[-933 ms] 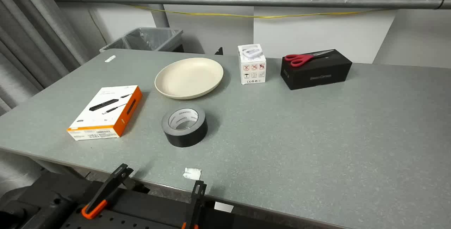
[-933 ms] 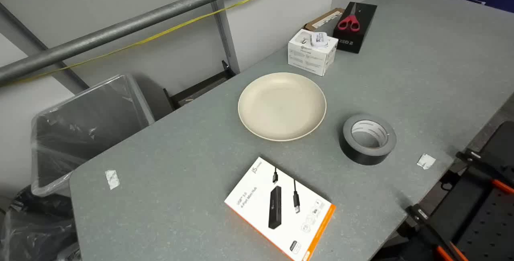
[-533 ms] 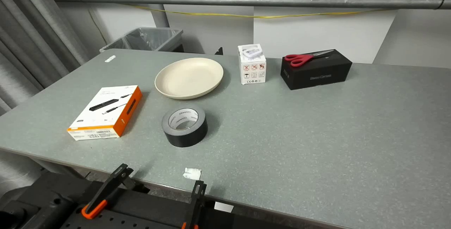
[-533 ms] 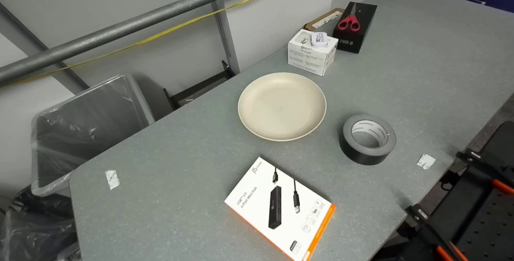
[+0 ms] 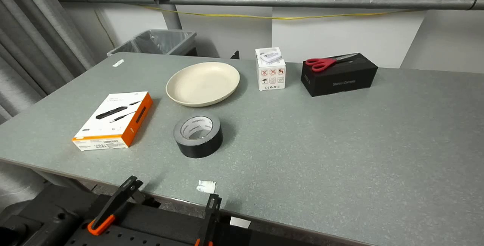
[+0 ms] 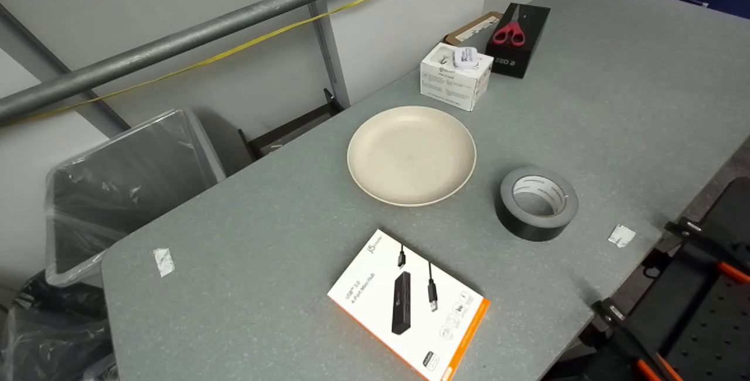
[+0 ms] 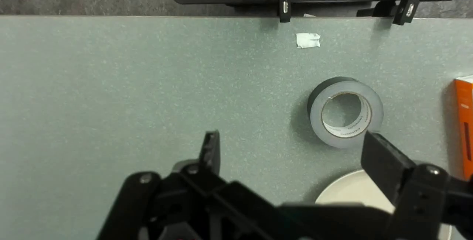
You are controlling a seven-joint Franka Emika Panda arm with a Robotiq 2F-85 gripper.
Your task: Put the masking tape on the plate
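In an exterior view the masking tape (image 5: 199,146) lies on the surface (image 5: 321,155) left of the frame's centre, near the plate (image 5: 203,83) but apart, the plate just behind it. The hub box (image 5: 113,119) lies to the left of both. Right of the plate stands the carton (image 5: 271,70), then the camera box (image 5: 336,78) with scissors (image 5: 332,60) on top. The bin (image 5: 181,42) is behind the surface, upper left. A scrap (image 5: 206,186) lies before the tape, and 2 clamps (image 5: 117,202) sit at the near edge, lower left. In the wrist view the pincer (image 7: 292,135) is at the bottom, partly covering the plate.
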